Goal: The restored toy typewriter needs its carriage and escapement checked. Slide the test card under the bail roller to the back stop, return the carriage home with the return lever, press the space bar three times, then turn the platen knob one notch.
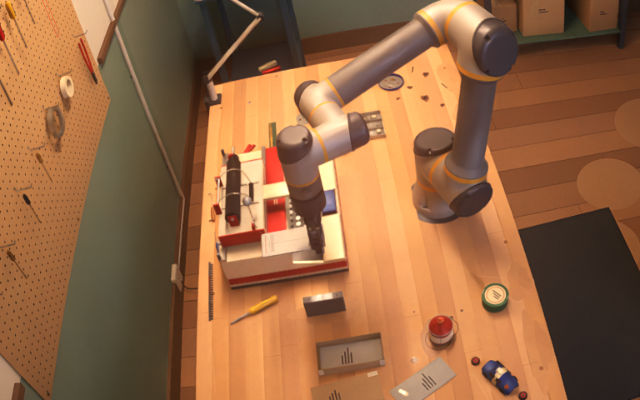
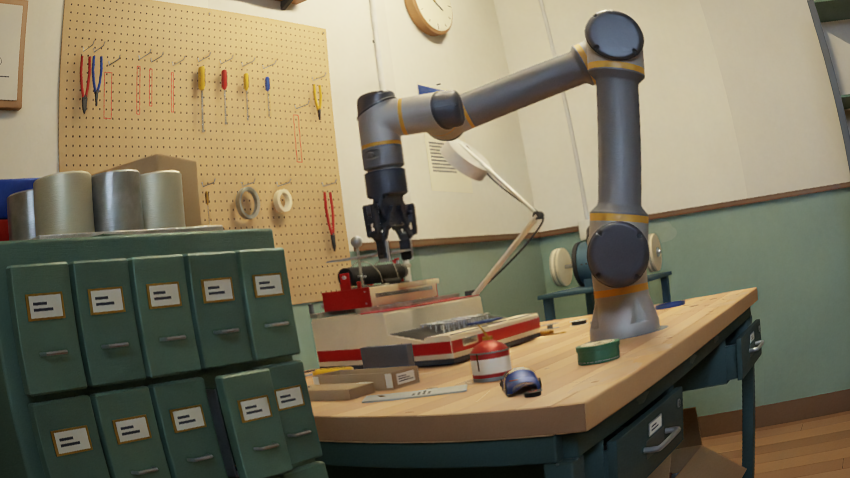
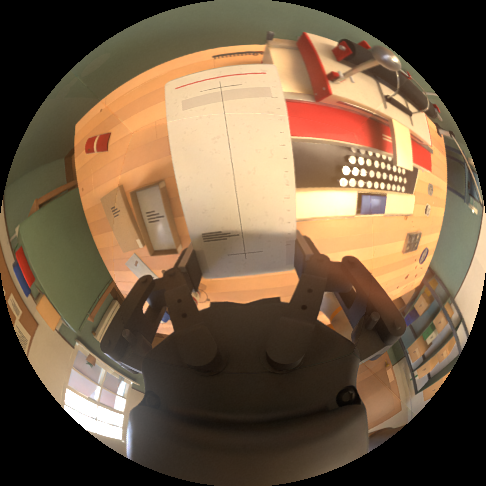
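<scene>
My gripper (image 1: 315, 245) (image 2: 389, 252) (image 3: 246, 262) hangs point-down over the near right part of the toy typewriter (image 1: 282, 214) (image 2: 425, 324), well above its deck. The white test card (image 1: 285, 241) (image 3: 232, 167) reaches out level from the fingers toward the carriage, its red line at the far end. The black platen (image 1: 232, 188) (image 3: 395, 75) sits on the carriage at the wall side, with the ball-tipped return lever (image 1: 247, 200) (image 3: 387, 57) across it. The white keys (image 3: 375, 172) and the blue space bar (image 1: 329, 202) (image 3: 372, 204) lie beside the card. The gripper is closed on the near edge of the test card.
Behind the typewriter runs the green wall with a pegboard (image 1: 37, 155) of tools. On the bench in front lie a yellow screwdriver (image 1: 255, 309), a grey block (image 1: 324, 303), a tray (image 1: 350, 354), a red oil can and a green tape roll (image 1: 494, 297).
</scene>
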Motion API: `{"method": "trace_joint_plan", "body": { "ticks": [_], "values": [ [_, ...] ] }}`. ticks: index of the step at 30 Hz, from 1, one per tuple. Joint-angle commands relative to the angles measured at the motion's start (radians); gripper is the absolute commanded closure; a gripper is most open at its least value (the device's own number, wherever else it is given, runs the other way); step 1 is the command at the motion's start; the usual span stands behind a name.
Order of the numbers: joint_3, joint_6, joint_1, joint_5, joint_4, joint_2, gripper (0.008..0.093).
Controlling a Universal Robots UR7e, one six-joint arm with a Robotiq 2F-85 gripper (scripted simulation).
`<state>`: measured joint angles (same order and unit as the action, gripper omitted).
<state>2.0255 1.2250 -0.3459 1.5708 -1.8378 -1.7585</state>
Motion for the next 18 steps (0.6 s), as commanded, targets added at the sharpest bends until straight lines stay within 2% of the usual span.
{"method": "trace_joint_plan", "body": {
  "ticks": [1, 18],
  "values": [
    [0.005, 0.011, 0.012, 0.0, 0.001, -0.008, 0.0934],
    [0.113, 0.297, 0.298, 0.0, 0.047, -0.162, 0.0934]
  ]
}}
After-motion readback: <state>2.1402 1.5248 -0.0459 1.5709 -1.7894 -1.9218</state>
